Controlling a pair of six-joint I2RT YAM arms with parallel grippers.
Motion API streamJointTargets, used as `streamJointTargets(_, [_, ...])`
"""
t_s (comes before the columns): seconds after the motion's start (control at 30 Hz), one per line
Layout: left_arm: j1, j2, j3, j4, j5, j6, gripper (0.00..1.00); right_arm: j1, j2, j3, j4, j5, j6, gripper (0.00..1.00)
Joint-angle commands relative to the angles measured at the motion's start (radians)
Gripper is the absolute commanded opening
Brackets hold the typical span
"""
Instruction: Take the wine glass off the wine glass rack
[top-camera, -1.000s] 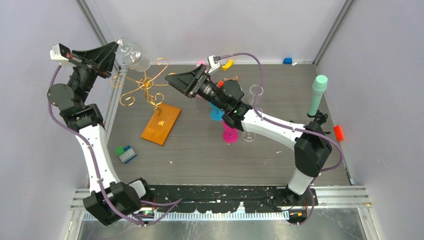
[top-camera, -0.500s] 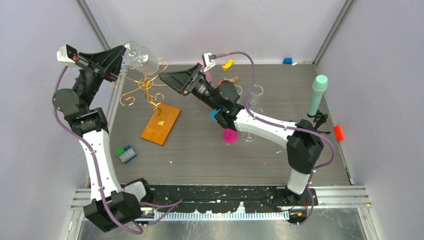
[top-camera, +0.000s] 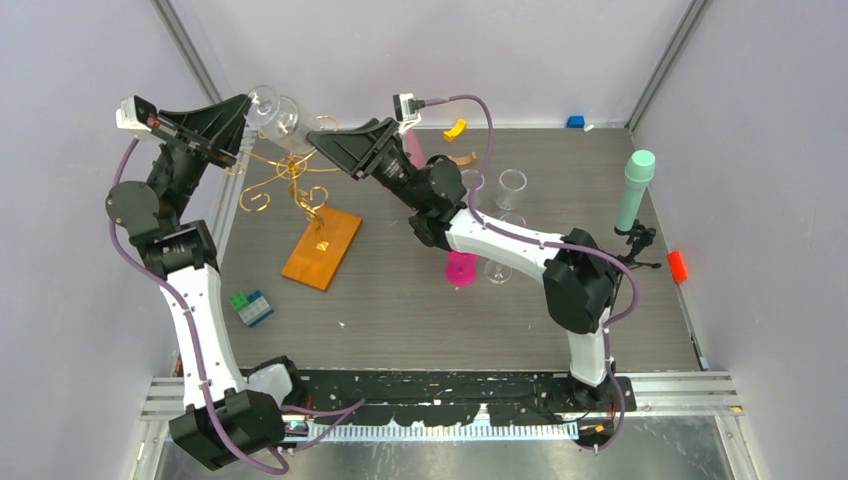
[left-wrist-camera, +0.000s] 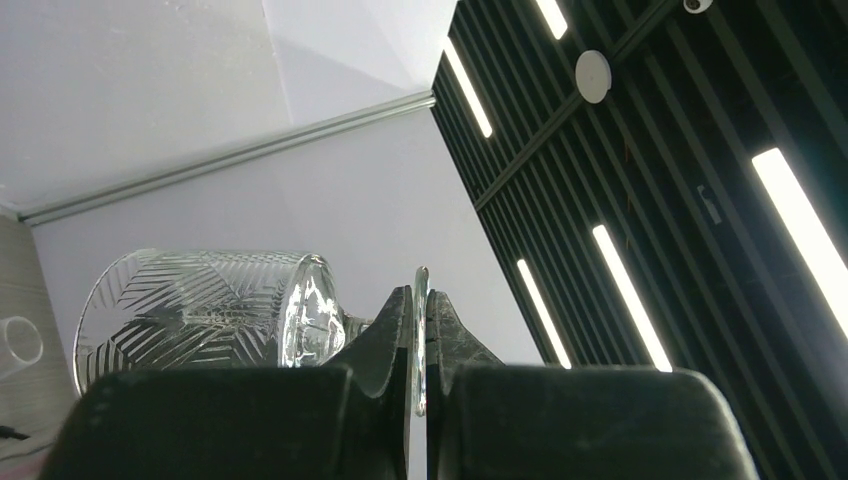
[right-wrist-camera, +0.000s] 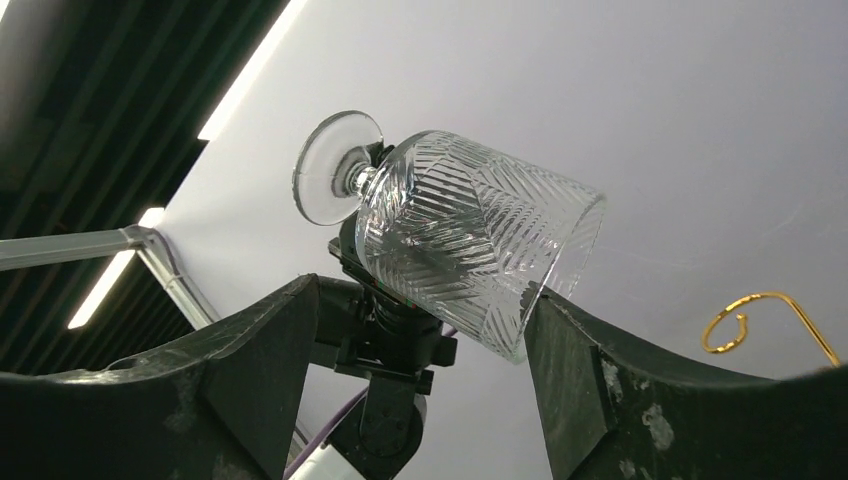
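Observation:
The wine glass (top-camera: 278, 112) is clear with a cut pattern and hangs tilted in the air above the back of the gold wire wine glass rack (top-camera: 290, 172). My left gripper (top-camera: 243, 103) is shut on its flat foot. In the left wrist view the foot's edge (left-wrist-camera: 421, 330) is pinched between the jaws of the left gripper (left-wrist-camera: 421, 300), with the bowl (left-wrist-camera: 190, 305) to the left. My right gripper (top-camera: 318, 145) is open and points at the bowl. In the right wrist view the wine glass (right-wrist-camera: 470, 240) sits just past the open right gripper (right-wrist-camera: 420, 300), its rim close to the right finger.
The rack stands on an orange-brown base (top-camera: 322, 247). A pink object (top-camera: 461, 268), clear cups (top-camera: 511, 187) and another stemmed glass (top-camera: 497, 270) lie under the right arm. A green cylinder (top-camera: 634, 188), a red piece (top-camera: 678, 264) and blue-green blocks (top-camera: 250, 305) are about.
The left gripper has carried the glass a little to the right. The right arm has swung left and up, bringing its open jaws close to the glass bowl.

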Motion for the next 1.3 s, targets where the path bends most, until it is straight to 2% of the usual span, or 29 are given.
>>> streamJointTargets(0.0, [-0.004,-0.027,0.005,0.042,-0.043,-0.325,0.0,0.006,0.047,0.103,0.203,-0.065,0.057,0.77])
streamJointTargets(0.2, [-0.004,-0.024,-0.011,0.054,-0.042,-0.349,0.0,0.007,0.077,0.148,0.262,-0.109,0.085,0.69])
streamJointTargets(0.37, [-0.004,-0.026,-0.039,0.053,-0.043,-0.362,0.0,0.012,0.091,0.173,0.323,-0.142,0.09,0.53])
streamJointTargets(0.5, [-0.003,-0.012,-0.043,0.065,-0.056,-0.37,0.0,0.012,0.102,0.191,0.367,-0.146,0.115,0.33])
streamJointTargets(0.57, [-0.004,-0.01,-0.04,0.066,-0.058,-0.364,0.0,0.012,0.095,0.184,0.369,-0.14,0.115,0.21])
streamJointTargets(0.6, [-0.004,-0.009,-0.038,0.066,-0.058,-0.362,0.02,0.012,0.085,0.179,0.365,-0.127,0.109,0.1])
streamJointTargets(0.67, [-0.003,-0.01,-0.037,0.065,-0.058,-0.355,0.09,0.012,0.064,0.158,0.343,-0.106,0.088,0.02])
streamJointTargets(0.73, [-0.004,-0.014,-0.037,0.067,-0.059,-0.346,0.22,0.012,0.035,0.125,0.308,-0.088,0.056,0.0])
streamJointTargets(0.9, [-0.004,-0.019,-0.017,0.067,-0.052,-0.282,0.65,0.012,-0.067,0.048,0.224,-0.021,-0.053,0.0])
streamJointTargets(0.93, [-0.004,-0.019,-0.01,0.061,-0.044,-0.259,0.71,0.012,-0.082,0.022,0.213,-0.011,-0.069,0.0])
streamJointTargets(1.0, [-0.004,-0.019,0.013,0.045,-0.032,-0.198,0.8,0.012,-0.134,-0.024,0.176,0.023,-0.11,0.0])
streamJointTargets(1.1, [-0.004,-0.009,0.105,-0.035,0.014,-0.02,0.86,0.012,-0.23,-0.081,0.063,0.076,-0.185,0.0])
streamJointTargets(1.17, [-0.004,-0.004,0.214,-0.22,0.068,0.206,0.89,0.012,-0.29,-0.111,-0.044,0.083,-0.25,0.0])
streamJointTargets(1.27, [-0.004,-0.005,0.378,-0.6,0.111,0.645,0.92,0.012,-0.38,-0.154,-0.28,0.126,-0.34,0.0])
